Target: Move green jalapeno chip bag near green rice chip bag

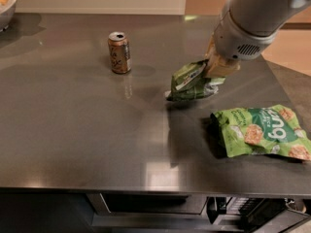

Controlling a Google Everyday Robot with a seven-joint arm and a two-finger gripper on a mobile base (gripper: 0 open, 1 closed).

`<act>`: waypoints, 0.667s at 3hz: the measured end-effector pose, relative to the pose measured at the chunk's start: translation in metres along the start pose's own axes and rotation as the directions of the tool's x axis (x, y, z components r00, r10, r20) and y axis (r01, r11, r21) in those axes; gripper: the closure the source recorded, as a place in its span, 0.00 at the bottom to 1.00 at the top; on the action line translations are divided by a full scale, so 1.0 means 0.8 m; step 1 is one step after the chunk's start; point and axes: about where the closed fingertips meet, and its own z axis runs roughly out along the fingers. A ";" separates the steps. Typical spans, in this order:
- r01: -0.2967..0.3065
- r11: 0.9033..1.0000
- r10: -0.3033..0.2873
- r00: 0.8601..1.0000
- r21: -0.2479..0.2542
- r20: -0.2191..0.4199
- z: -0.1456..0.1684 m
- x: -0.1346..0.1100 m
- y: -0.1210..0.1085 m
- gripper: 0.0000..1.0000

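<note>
The green jalapeno chip bag is small, pale green and glossy with white edge strips. It hangs crumpled and lifted just above the grey counter. My gripper is shut on its right upper end, under the big grey arm that comes in from the top right. The green rice chip bag is larger and bright green with white lettering and round tan crackers. It lies flat on the counter to the lower right of the held bag, a short gap away.
An orange-brown soda can stands upright on the counter left of the held bag. A bowl sits at the far left back corner. The counter's front edge runs along the bottom, with an appliance below.
</note>
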 end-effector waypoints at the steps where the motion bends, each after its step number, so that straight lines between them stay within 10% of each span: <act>1: -0.057 0.998 0.057 0.998 0.009 -0.003 -0.023 0.045 0.004 0.82; 2: -0.098 0.995 0.098 0.995 0.000 0.005 -0.035 0.075 0.011 0.59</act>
